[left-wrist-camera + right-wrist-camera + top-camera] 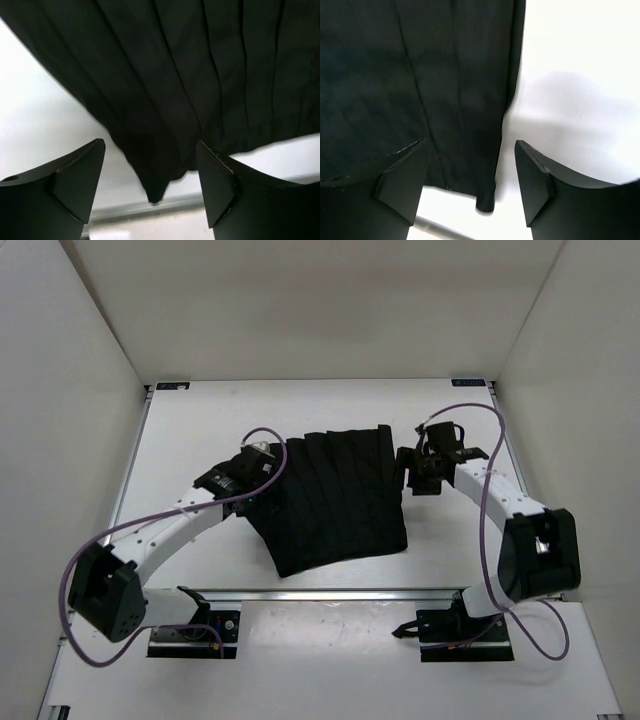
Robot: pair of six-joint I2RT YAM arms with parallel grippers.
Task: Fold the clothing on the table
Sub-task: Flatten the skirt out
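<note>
The clothing (335, 500), a black pleated skirt, lies flat in the middle of the white table (200, 430), its pleats running from far to near. My left gripper (262, 455) is at the skirt's left edge. In the left wrist view it (151, 145) stands open, with a pointed corner of the skirt (190, 75) in the gap between the fingers, ungripped. My right gripper (408, 472) is at the skirt's right edge. In the right wrist view it (471, 142) is open too, over a corner of the skirt (420, 75).
White walls close in the table on the left, right and far sides. A metal rail (330, 592) runs along the front edge, just beyond the skirt's near hem. Both arm bases sit behind that rail. Purple cables loop off each arm.
</note>
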